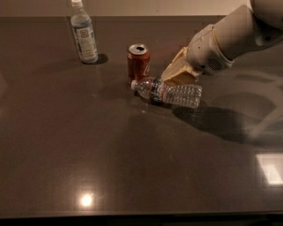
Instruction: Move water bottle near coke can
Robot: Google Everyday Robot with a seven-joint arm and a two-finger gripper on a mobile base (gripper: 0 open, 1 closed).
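Note:
The water bottle (169, 92), clear and ribbed with a white cap and a red-banded label, lies on its side on the dark table (85, 149). Its cap points left and ends just below the coke can (138, 61). The can is red with a silver top and stands upright, close to the bottle's cap end. My gripper (178, 73), tan with a white arm behind it, is right behind and above the bottle's middle, to the right of the can. Whether it touches the bottle is hidden.
A smooth bottle with a pale blue-white label (84, 32) stands upright at the back left. My arm (236, 32) reaches in from the upper right and casts a shadow on the table to the right of the bottle.

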